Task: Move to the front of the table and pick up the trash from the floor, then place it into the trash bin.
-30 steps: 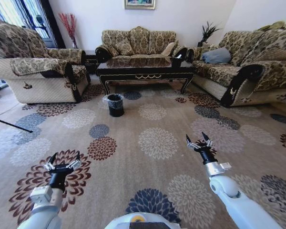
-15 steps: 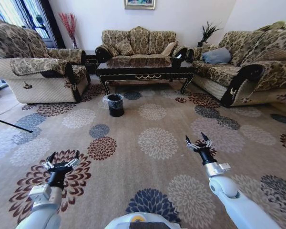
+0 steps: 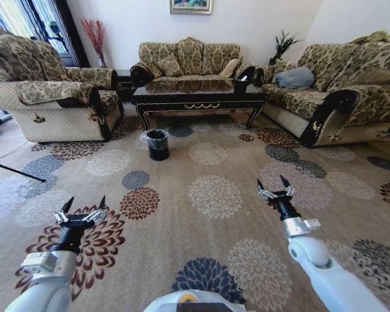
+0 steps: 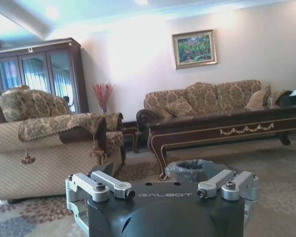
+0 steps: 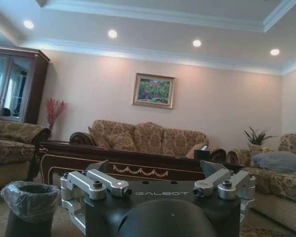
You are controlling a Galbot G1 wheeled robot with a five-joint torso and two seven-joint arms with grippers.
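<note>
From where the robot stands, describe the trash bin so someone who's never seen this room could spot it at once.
Look to the long dark coffee table with gold trim, set between the sofas. On the flowered carpet just before its front left leg stands the trash bin. It is a small black round bin lined with a clear plastic bag, the only loose thing on the carpet there.

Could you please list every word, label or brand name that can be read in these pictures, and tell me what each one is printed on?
"GALBOT": on the black body of the left hand, read in the left wrist view.
"GALBOT": on the black body of the right hand, read in the right wrist view.
The framed picture on the wall is a painting with no readable lettering.
The trash bin shows no readable label.
</note>
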